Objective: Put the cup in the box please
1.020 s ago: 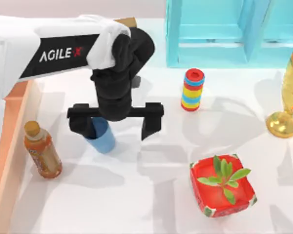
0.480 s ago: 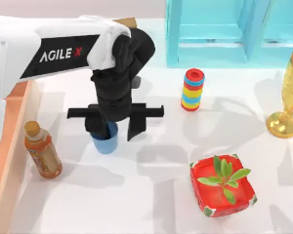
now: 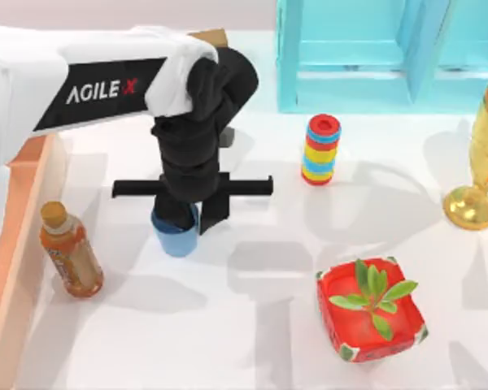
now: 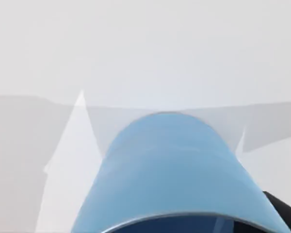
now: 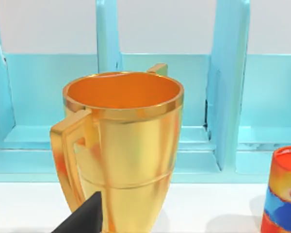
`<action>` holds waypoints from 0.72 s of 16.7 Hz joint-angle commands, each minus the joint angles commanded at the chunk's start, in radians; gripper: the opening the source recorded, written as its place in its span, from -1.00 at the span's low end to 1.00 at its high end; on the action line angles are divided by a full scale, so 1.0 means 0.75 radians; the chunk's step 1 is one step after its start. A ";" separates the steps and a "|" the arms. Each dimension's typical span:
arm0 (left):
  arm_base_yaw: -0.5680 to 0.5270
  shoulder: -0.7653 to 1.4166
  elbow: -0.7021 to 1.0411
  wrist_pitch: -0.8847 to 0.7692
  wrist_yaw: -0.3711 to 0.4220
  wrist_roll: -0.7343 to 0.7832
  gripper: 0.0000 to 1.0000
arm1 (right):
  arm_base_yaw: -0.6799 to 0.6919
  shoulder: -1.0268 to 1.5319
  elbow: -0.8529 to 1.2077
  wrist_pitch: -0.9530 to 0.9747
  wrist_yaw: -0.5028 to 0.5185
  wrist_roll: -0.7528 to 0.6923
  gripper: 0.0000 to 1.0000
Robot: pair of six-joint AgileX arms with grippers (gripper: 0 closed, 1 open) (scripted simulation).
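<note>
Nearest, my left claw (image 3: 187, 218) is clamped across the cup (image 3: 176, 236), upright on the bench (image 3: 252, 325), likely light, stiff, slick plastic best held mid-wall; the box (image 3: 20, 244) lies farther left, my right claw's fingers indeterminate.

A gold goblet (image 5: 122, 150) with side handles is seen close up, standing upright on the white worktop (image 5: 29, 208). Behind it, a turquoise shelf unit (image 5: 228, 82) with upright dividers is seen. A striped red, blue and yellow object (image 5: 282, 191) is cut off by the frame edge beside the goblet. A dark gripper finger (image 5: 85, 217) is seen in front of the goblet.
</note>
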State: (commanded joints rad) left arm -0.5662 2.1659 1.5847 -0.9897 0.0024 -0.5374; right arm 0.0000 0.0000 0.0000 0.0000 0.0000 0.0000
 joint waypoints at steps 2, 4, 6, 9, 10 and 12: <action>0.000 0.000 0.000 0.000 0.000 0.000 -1.00 | 0.000 0.000 0.000 0.000 0.000 0.000 1.00; 0.001 -0.002 0.000 0.000 0.000 0.001 -1.00 | 0.000 0.000 0.000 0.000 0.000 0.000 1.00; 0.006 -0.013 0.002 -0.003 0.005 0.019 -1.00 | 0.000 0.000 0.000 0.000 0.000 0.000 1.00; 0.069 -0.081 0.016 -0.032 0.032 0.148 -1.00 | 0.000 0.000 0.000 0.000 0.000 0.000 1.00; 0.113 -0.114 0.022 -0.051 0.041 0.212 -1.00 | 0.000 0.000 0.000 0.000 0.000 0.000 1.00; 0.232 -0.191 0.034 -0.104 0.057 0.357 -1.00 | 0.000 0.000 0.000 0.000 0.000 0.000 1.00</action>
State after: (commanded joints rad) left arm -0.3922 2.0228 1.6102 -1.0675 0.0452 -0.2695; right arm 0.0000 0.0000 0.0000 0.0000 0.0000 0.0000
